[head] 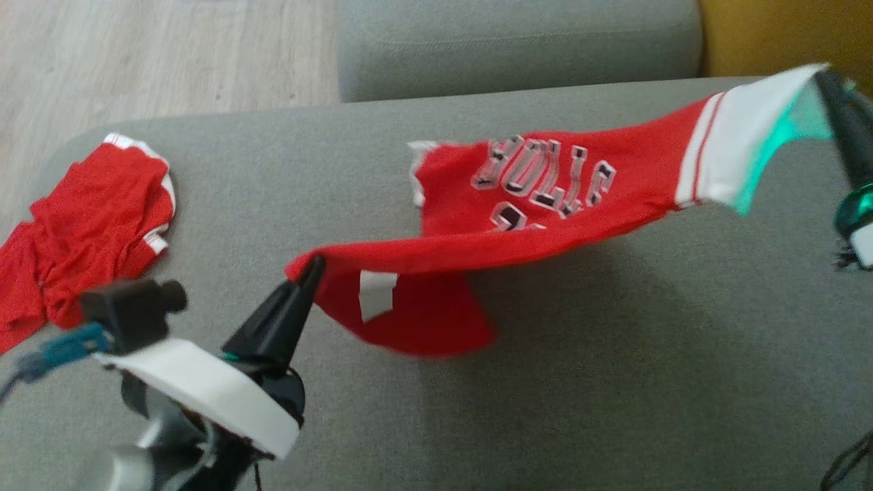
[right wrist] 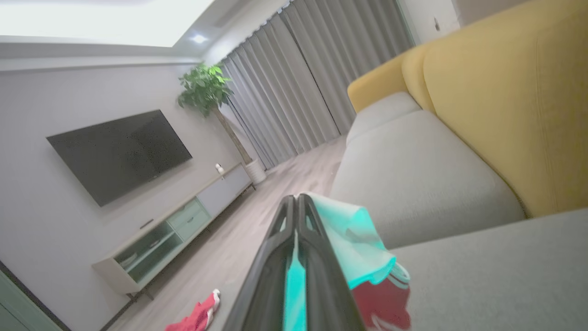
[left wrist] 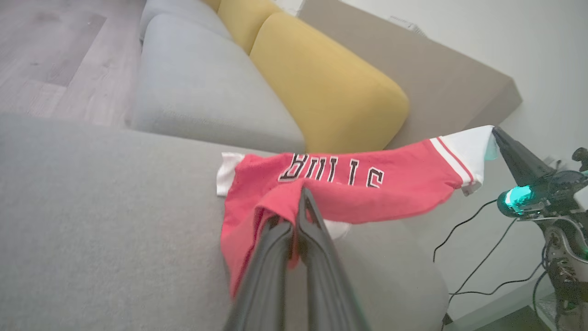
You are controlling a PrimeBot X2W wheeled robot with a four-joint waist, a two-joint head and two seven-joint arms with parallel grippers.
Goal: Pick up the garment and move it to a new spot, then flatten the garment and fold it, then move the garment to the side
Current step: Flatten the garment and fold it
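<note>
A red garment [head: 545, 204] with white trim and block lettering hangs stretched above the grey sofa seat [head: 614, 382]. My left gripper [head: 314, 262] is shut on its red corner at the lower left, and a flap droops below. My right gripper [head: 822, 75] is shut on its white hem at the upper right. The left wrist view has the garment [left wrist: 349, 184] spanning from my left gripper [left wrist: 303, 193] to the right gripper [left wrist: 496, 131]. In the right wrist view my right gripper [right wrist: 296, 198] pinches the white hem [right wrist: 353, 239], lit green.
A second red garment [head: 89, 225] lies crumpled at the seat's left edge. A grey back cushion [head: 518, 41] and a yellow cushion [head: 784, 34] stand behind. Wooden floor [head: 157, 54] lies beyond the left edge. Cables [left wrist: 477, 253] hang at the right.
</note>
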